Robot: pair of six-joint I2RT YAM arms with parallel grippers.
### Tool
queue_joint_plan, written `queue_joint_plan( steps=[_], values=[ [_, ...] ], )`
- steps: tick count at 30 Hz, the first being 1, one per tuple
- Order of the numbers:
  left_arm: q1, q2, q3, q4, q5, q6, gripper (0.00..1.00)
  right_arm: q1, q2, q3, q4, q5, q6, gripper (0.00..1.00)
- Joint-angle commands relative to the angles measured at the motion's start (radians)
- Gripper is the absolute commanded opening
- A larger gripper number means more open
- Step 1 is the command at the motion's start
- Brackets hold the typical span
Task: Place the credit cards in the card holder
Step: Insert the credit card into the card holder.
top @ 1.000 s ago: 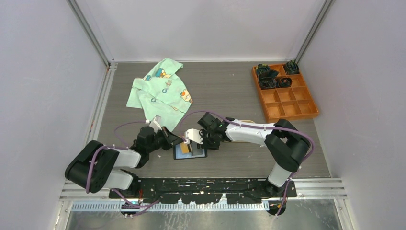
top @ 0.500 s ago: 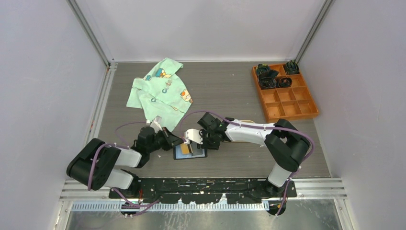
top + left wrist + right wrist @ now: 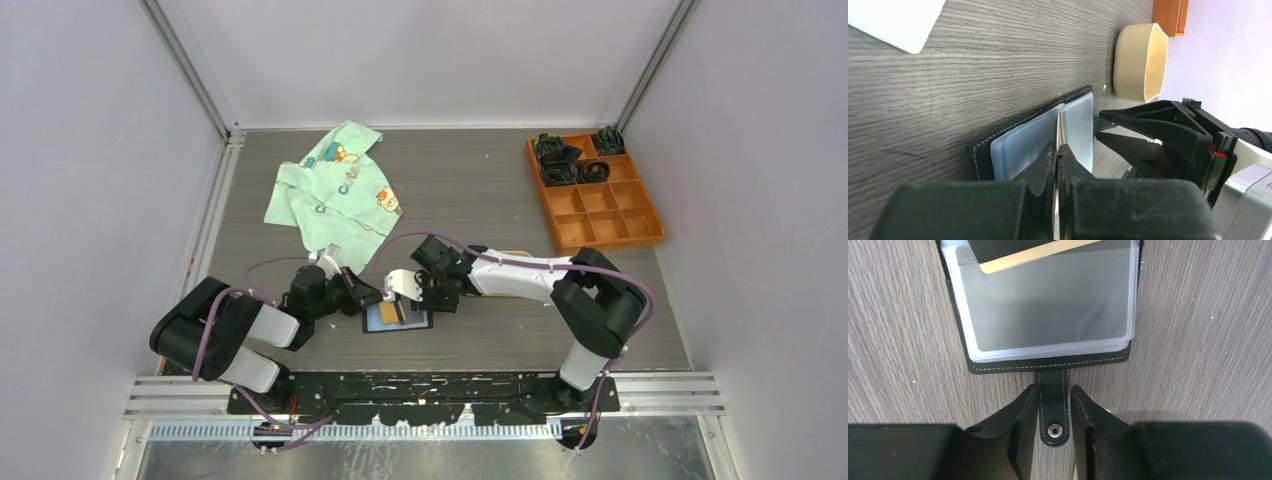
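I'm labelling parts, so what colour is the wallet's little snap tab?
Black with pale stitching. The tab shows best in the right wrist view.

Your top view looks steeply down from above and behind the arm bases, taking in the whole tabletop point(image 3: 480, 200). Left wrist view: low and close, skimming the surface, facing the right gripper point(image 3: 1098, 125); right wrist view: straight down, close. All three share the card holder point(image 3: 412, 322).

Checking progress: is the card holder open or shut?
Open: the card holder lies spread flat, clear sleeves exposed, snap tab unfastened between the right fingers.
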Motion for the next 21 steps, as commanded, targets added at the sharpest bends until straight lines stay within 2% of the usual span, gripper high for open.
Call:
queue_joint_plan(
  steps=[1, 21],
  values=[
    [-0.008, 0.018, -0.015, 0.087, 0.011, -0.004, 0.00, 0.009, 0.023, 0.020, -0.003, 0.013, 0.012, 0.35],
    [-0.020, 0.083, -0.010, 0.118, 0.041, -0.011, 0.00, 0.010, 0.028, 0.023, -0.003, 0.018, 0.019, 0.35]
  ],
)
